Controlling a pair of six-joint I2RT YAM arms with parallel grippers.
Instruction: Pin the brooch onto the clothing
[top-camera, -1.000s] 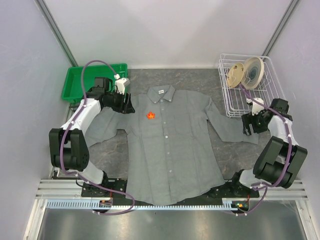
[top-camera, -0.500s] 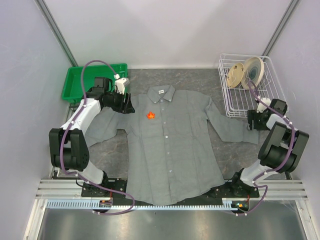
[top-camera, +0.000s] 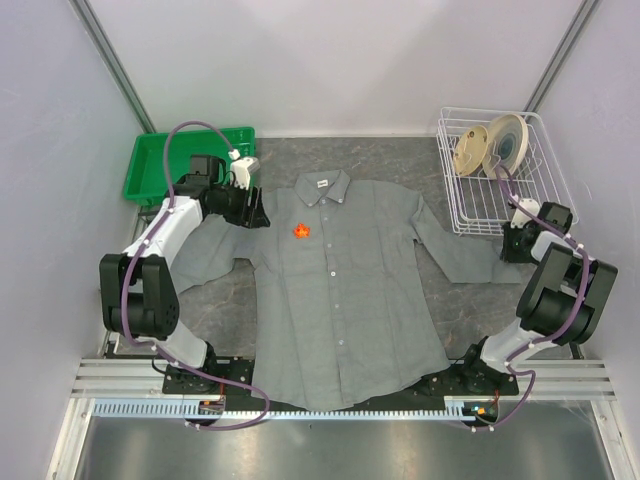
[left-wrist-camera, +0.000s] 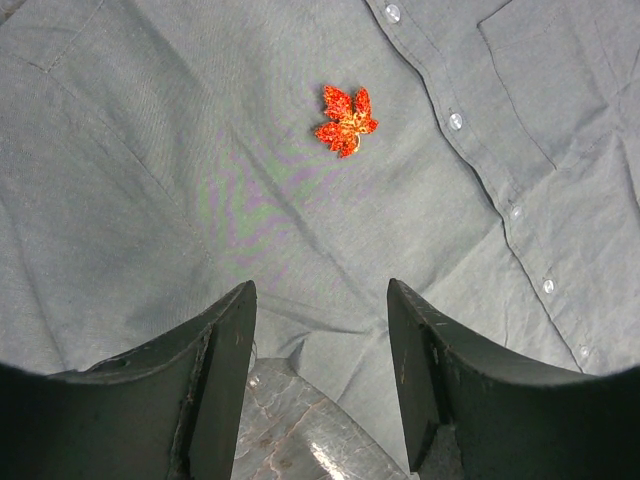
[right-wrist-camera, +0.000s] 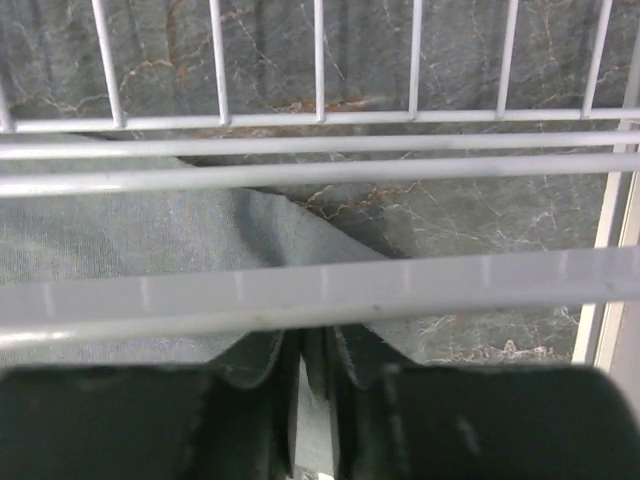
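Observation:
The clothing (top-camera: 340, 300), a grey button-up shirt, lies spread flat on the table with its collar at the far side. The brooch (top-camera: 301, 231), a small orange-red leaf, sits on its chest left of the button row. In the left wrist view the brooch (left-wrist-camera: 346, 120) lies ahead of my open left gripper (left-wrist-camera: 320, 290), which hovers over the shirt's shoulder edge (top-camera: 256, 208) holding nothing. My right gripper (top-camera: 517, 243) hangs by the end of the right sleeve, at the wire basket's near edge. Its jaws (right-wrist-camera: 315, 340) are closing on the sleeve's end, pinching the cloth.
A white wire basket (top-camera: 455, 215) with plates stands at the back right. Its wires (right-wrist-camera: 320, 290) cross right in front of the right wrist camera. A green bin (top-camera: 150, 165) sits at the back left, behind the left arm.
The right gripper has come down onto the sleeve cuff, and its jaws are closing. The left arm, shirt and brooch have not moved.

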